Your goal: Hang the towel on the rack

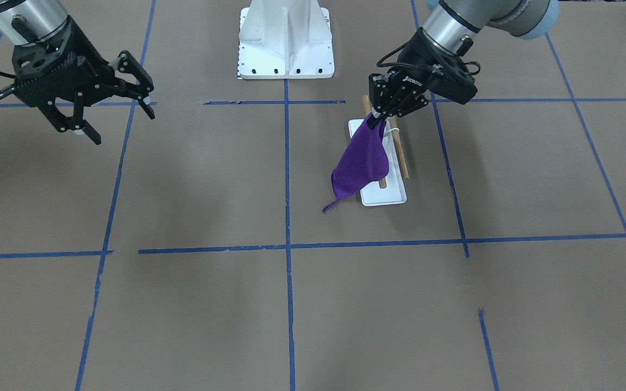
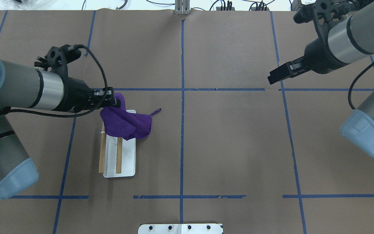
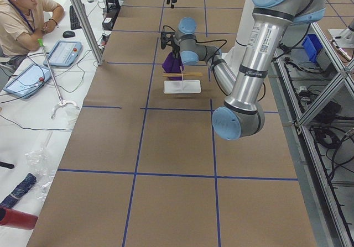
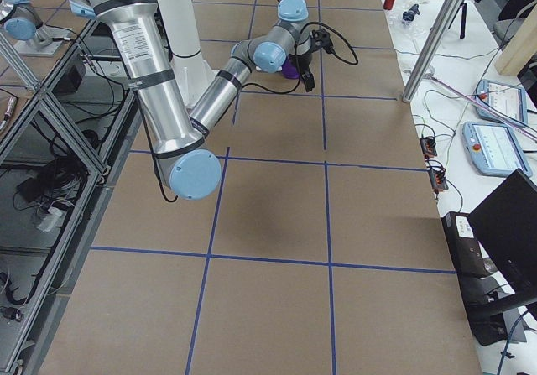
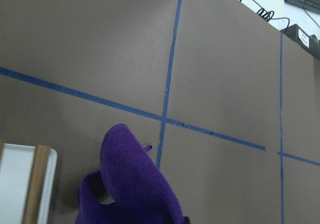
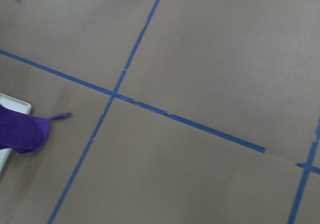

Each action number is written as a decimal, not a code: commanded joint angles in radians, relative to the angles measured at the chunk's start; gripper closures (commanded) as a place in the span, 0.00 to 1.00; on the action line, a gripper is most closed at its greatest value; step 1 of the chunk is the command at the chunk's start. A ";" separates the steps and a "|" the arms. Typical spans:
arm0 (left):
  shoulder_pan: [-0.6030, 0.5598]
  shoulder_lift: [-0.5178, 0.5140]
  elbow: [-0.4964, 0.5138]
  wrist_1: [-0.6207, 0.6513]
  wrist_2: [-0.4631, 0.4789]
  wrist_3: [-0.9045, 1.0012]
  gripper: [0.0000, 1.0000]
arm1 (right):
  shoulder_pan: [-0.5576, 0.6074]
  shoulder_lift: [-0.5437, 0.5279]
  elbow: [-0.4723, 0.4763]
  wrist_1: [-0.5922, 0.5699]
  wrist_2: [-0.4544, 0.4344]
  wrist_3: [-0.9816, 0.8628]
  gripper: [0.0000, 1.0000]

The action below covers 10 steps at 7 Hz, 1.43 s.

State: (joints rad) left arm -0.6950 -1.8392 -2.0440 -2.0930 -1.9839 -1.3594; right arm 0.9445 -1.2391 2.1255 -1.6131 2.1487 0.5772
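Left claw [image 1: 379,116] pinches a bunched corner of the soft purple towel [image 1: 361,163], which droops in folds over one end of the rack [image 1: 385,196], all round wooden dowels and flat white base. Right claw [image 1: 121,124] hangs spread, well apart.

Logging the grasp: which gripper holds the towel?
The left gripper: it is shut on an upper corner of the towel, by the rack. The right gripper is open and empty, far off to the side.

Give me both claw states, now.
Left claw: closed, holding the towel.
Right claw: open, holding nothing.
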 commanded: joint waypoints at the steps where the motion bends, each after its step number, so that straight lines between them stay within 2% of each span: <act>1: -0.017 0.171 0.005 -0.118 -0.030 0.262 1.00 | 0.100 -0.138 0.002 -0.073 0.007 -0.259 0.00; 3: -0.018 0.204 0.036 -0.133 -0.030 0.330 1.00 | 0.209 -0.257 -0.019 -0.077 0.031 -0.473 0.00; 4: -0.027 0.205 0.057 -0.134 -0.030 0.376 1.00 | 0.255 -0.294 -0.038 -0.074 0.072 -0.528 0.00; 5: -0.034 0.206 0.074 -0.134 -0.030 0.393 1.00 | 0.281 -0.325 -0.050 -0.076 0.076 -0.595 0.00; 8: -0.058 0.222 0.117 -0.142 -0.030 0.488 1.00 | 0.347 -0.417 -0.065 -0.064 0.076 -0.631 0.00; 9: -0.060 0.225 0.116 -0.142 -0.030 0.522 0.02 | 0.364 -0.463 -0.067 -0.059 0.063 -0.632 0.00; 10: -0.060 0.227 0.116 -0.136 -0.030 0.525 0.00 | 0.369 -0.520 -0.074 -0.060 0.063 -0.632 0.00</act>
State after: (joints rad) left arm -0.7535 -1.6161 -1.9289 -2.2329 -2.0141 -0.8508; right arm 1.3002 -1.6941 2.0572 -1.6750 2.2162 -0.0540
